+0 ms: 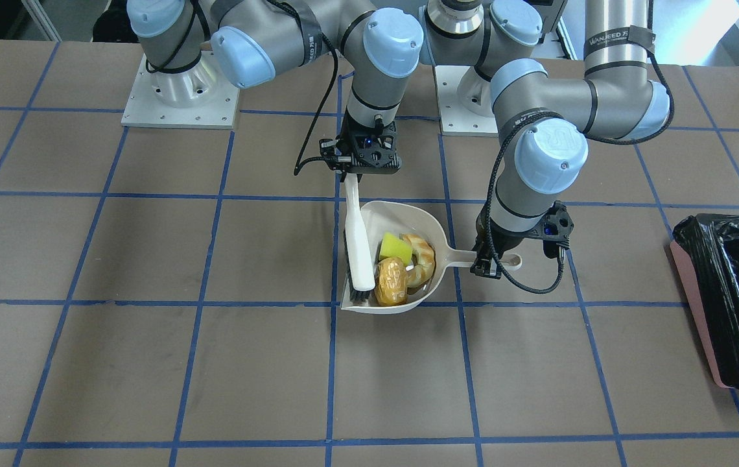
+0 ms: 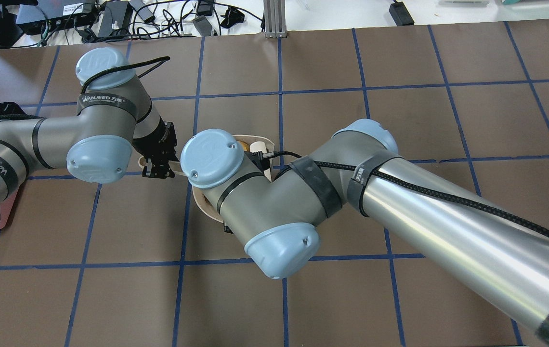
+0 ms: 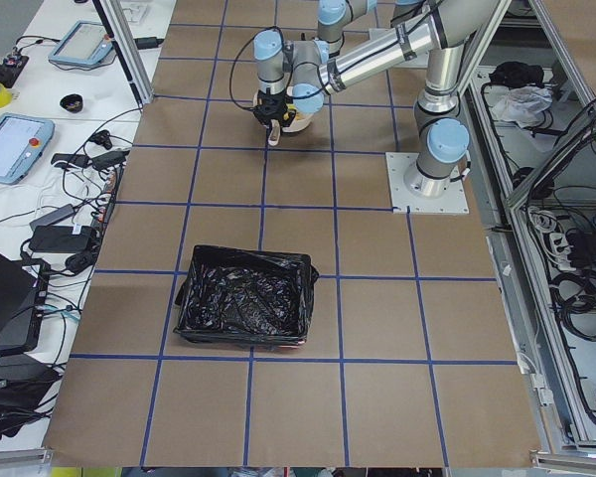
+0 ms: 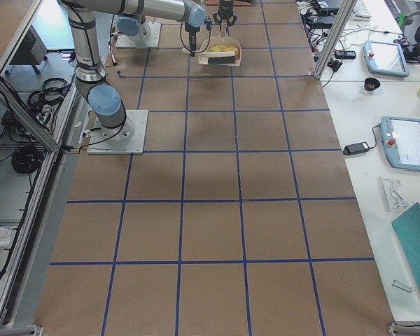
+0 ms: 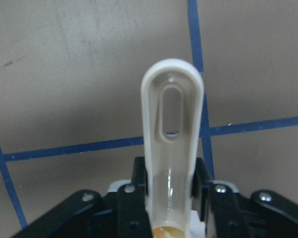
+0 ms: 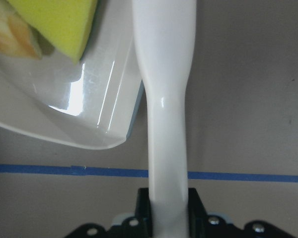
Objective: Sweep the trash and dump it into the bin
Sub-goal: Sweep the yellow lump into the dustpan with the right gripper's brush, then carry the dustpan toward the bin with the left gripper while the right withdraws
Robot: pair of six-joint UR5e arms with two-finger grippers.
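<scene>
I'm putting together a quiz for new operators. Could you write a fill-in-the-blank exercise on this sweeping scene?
1. The dustpan holds ____ pieces of trash.
2. The left gripper is shut on the dustpan's ____.
3. The right gripper holds a brush whose handle is ____.
4. The bin is lined with a ____ bag.

Missing words: three; handle; white; black.

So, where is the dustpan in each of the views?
Exterior front-facing: dustpan at centre.
Overhead: centre-left, mostly hidden under the right arm.
Exterior left: top centre, small.
Exterior right: top centre, small.
Left wrist: only its handle, centre.
Right wrist: one corner, upper left.
Shared landmark: blue tape grid.
</scene>
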